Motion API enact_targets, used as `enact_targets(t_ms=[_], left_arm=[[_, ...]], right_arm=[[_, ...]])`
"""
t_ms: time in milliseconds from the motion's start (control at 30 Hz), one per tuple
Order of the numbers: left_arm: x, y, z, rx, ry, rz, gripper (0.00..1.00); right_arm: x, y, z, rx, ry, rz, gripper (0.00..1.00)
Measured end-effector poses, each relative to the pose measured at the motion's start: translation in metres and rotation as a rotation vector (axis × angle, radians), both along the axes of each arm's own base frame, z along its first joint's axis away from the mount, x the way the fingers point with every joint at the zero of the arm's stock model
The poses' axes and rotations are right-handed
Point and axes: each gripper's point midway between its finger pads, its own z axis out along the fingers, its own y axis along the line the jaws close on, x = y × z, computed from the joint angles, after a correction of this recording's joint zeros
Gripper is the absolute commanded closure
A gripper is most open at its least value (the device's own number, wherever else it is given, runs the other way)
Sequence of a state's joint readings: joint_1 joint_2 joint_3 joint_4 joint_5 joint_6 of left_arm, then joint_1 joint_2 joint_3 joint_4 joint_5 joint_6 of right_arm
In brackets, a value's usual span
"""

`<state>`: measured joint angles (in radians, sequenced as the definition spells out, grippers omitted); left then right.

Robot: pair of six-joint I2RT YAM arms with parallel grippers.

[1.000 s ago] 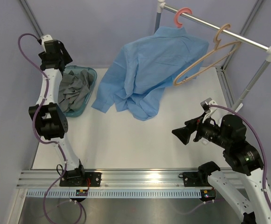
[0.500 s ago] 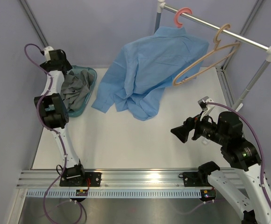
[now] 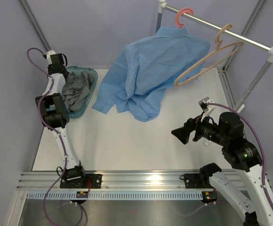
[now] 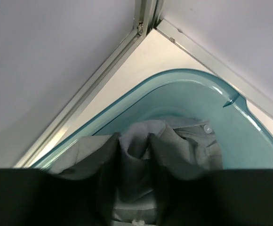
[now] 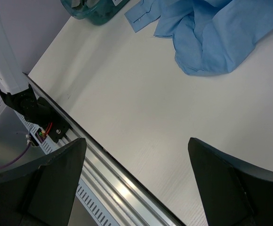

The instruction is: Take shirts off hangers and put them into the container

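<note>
The grey shirt [image 3: 75,92] lies crumpled in the teal container [image 3: 93,75] at the far left. My left gripper [image 3: 60,75] reaches down into it. In the left wrist view its dark fingers [image 4: 109,160] pinch a raised fold of the grey shirt [image 4: 188,150] inside the container [image 4: 183,75]. The light blue shirt [image 3: 150,75] hangs from the pink hanger [image 3: 183,14], and its lower part lies on the table. The tan hanger [image 3: 207,61] hangs bare. My right gripper [image 3: 179,134] hovers open over the near right of the table, holding nothing [image 5: 136,160].
The grey metal rail [image 3: 230,35] runs across the back right on two posts. Walls and frame bars close in behind the container. The blue shirt's hem [image 5: 212,33] lies ahead of the right gripper. The aluminium base rail [image 3: 136,179] lines the near edge.
The left wrist has dropped lower toward the container's far corner. Its jaws have closed in on the grey fabric. The right arm has edged slightly left.
</note>
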<state>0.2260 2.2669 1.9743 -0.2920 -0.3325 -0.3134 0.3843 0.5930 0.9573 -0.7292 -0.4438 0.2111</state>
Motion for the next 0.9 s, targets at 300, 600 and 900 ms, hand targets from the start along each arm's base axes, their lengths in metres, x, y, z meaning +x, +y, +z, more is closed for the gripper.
enact_targets(t_ms=[300,600,900], left_arm=[[-0.026,-0.034,-0.028,-0.058,0.068,-0.049,1.0],[-0.045,-0.063,-0.043,-0.16,0.106,-0.05,0.87],[-0.052,-0.063,-0.092,-0.218,0.231,-0.035,0.4]], right_arm=[[-0.004,0.001,0.004,0.013,-0.013,0.011,0.0],[-0.006,0.001,0.007,0.027,-0.039,0.017,0.01],[-0.008,0.0,0.007,0.03,-0.048,0.017,0.01]])
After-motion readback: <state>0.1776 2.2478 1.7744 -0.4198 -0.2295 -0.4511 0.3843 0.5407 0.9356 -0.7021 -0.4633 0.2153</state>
